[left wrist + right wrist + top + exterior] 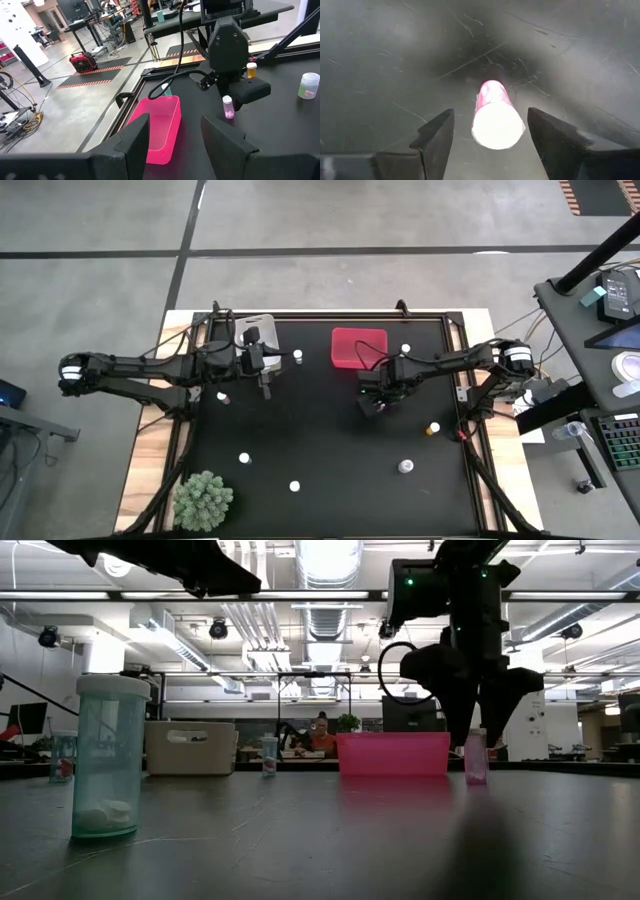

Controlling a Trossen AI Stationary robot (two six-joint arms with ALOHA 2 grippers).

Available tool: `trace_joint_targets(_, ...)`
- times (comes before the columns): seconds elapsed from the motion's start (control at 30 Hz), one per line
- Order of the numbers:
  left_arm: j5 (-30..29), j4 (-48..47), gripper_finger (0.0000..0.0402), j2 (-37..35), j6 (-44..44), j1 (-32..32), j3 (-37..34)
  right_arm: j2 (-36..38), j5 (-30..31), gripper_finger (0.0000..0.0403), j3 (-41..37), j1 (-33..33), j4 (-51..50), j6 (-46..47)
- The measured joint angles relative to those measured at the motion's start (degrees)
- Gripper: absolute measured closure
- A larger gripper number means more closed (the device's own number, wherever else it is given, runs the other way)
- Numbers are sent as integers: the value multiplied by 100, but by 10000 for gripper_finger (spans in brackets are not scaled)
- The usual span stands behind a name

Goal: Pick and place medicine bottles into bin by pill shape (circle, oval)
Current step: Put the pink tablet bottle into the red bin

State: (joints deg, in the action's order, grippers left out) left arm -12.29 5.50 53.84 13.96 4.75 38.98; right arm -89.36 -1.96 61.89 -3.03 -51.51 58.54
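Observation:
A small pink bottle with a white cap [496, 120] stands upright on the black table, in front of the red bin [358, 347]. My right gripper [490, 135] is open right above it, pointing down, one finger on each side of the cap and apart from it. The low view shows the same bottle [476, 758] under my right gripper [477, 725]. My left gripper [266, 388] is open and empty beside the whitish-clear bin [262, 327]. Other white-capped bottles [298, 356] [405, 348] [243, 458] stand scattered on the table.
An amber bottle [433, 428] and a larger clear one [406, 467] stand toward the near right. More bottles stand at the left [222, 396] and near the front [294, 486]. A green spiky plant [204, 500] sits at the near left corner. A person [322, 736] sits in the room behind.

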Motion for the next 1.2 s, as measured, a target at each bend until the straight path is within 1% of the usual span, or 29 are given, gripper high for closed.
trace_joint_targets(0.37,0,0,240,0,0,0,-2,2,42,224,-2,0,65,44)
trace_joint_targets(0.67,0,0,240,0,0,0,-2,2,42,299,-2,0,129,44)
trace_joint_targets(0.8,0,2,240,0,0,-1,-5,2,42,301,31,0,127,44)
trace_joint_targets(0.97,0,7,240,0,36,0,-80,2,42,289,209,0,8,-18)
trace_joint_targets(1.2,-11,7,240,-21,146,2,-130,2,52,291,878,0,-480,-273)
